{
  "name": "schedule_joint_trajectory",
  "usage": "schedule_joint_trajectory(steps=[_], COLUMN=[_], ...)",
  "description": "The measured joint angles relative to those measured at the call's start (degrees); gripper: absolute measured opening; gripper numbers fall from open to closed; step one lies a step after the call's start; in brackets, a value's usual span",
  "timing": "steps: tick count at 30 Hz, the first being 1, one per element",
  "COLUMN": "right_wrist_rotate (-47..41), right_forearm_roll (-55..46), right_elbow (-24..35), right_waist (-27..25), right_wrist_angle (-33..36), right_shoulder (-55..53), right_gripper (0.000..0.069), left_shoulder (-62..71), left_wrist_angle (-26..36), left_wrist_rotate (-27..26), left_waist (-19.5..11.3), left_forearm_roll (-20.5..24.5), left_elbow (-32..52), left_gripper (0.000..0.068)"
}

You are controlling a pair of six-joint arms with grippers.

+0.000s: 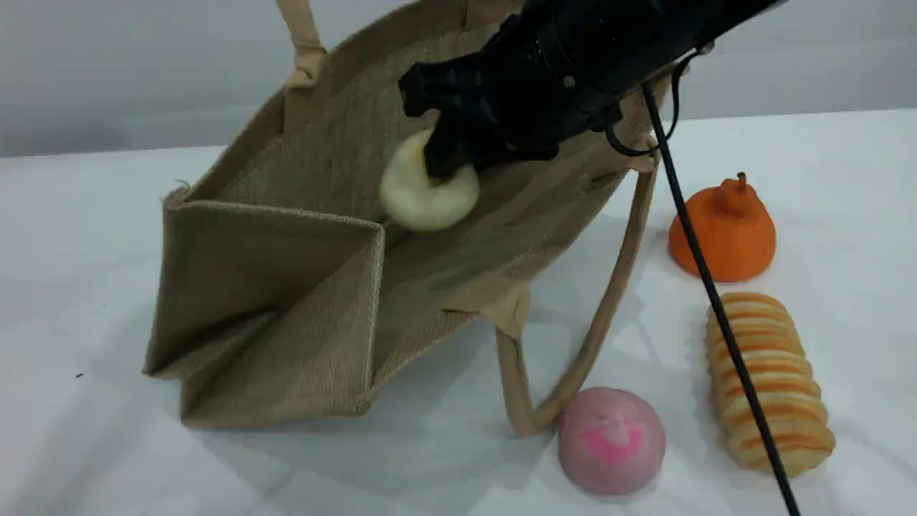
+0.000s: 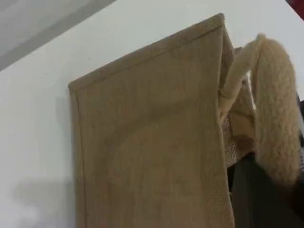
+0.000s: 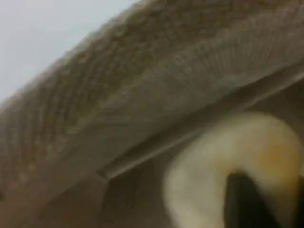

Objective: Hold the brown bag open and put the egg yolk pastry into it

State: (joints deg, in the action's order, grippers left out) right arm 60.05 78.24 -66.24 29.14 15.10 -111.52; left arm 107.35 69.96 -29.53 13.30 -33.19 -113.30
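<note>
The brown bag (image 1: 286, 287) lies tipped on its side on the white worktop (image 1: 86, 236), mouth facing right and held agape. One beige handle (image 1: 304, 43) runs up out of the scene view's top edge; the other handle (image 1: 609, 301) droops in a loop onto the worktop.

Left end effector (image 2: 266, 190): seen only in the left wrist view, clenched on the upper handle, with the padded strap draped over the dark fingertip.

Right end effector (image 1: 448, 161): reaches into the bag's mouth from upper right, its fingers against the egg yolk pastry (image 1: 428, 190). The jaws' state cannot be told: the pastry hides the tips.

The pastry is inside the bag, held up in the right fingers, clear of the lower wall.

Outside, right of the bag: orange pear-shaped item (image 1: 723, 229), striped loaf (image 1: 770, 383), pink-marked bun (image 1: 611, 439) just beside the drooping handle.
</note>
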Motion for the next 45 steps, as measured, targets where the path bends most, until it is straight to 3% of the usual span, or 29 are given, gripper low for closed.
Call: schedule_joint_trajectory(steps=[6, 10, 20, 25, 29, 33, 45], right_wrist_rotate=[0.87, 1.04, -9.84, -16.91, -21.22, -21.71, -22.16], right_forearm_roll=[-0.73, -3.41, -19.21, -27.56, -32.29, -32.46, -33.86], right_elbow=[-1.03, -1.03, -0.98, -0.98, -0.98, -0.98, -0.98], right_waist=[0.05, 0.00, -0.05, -0.05, -0.05, -0.05, -0.11], right_wrist_angle=[1.96, 5.64, 10.01, 10.22, 11.10, 11.10, 12.17], right_shoulder=[0.67, 3.42, 16.87, 21.89, 21.81, 21.81, 24.19], right_gripper=[0.0451, 0.0526, 0.0524, 0.0519, 0.0519, 0.0519, 0.0519], left_shoulder=[0.00, 0.00, -0.69, -2.59, -3.98, -5.21, -3.81], left_wrist_angle=[0.00, -0.07, 0.04, 0.11, 0.16, 0.10, -0.04], left_wrist_rotate=[0.00, 0.00, -0.80, -0.84, -1.26, -1.60, -1.60], left_waist=[0.00, 0.00, -0.22, -2.70, -5.92, -8.61, -8.59], left_forearm_roll=[0.00, 0.11, 0.08, -0.99, -5.02, -7.70, -7.51], left_elbow=[0.00, 0.00, 0.00, 0.00, 0.00, 0.00, 0.77], left_gripper=[0.0088, 0.0088, 0.0088, 0.0088, 0.0088, 0.0088, 0.0088])
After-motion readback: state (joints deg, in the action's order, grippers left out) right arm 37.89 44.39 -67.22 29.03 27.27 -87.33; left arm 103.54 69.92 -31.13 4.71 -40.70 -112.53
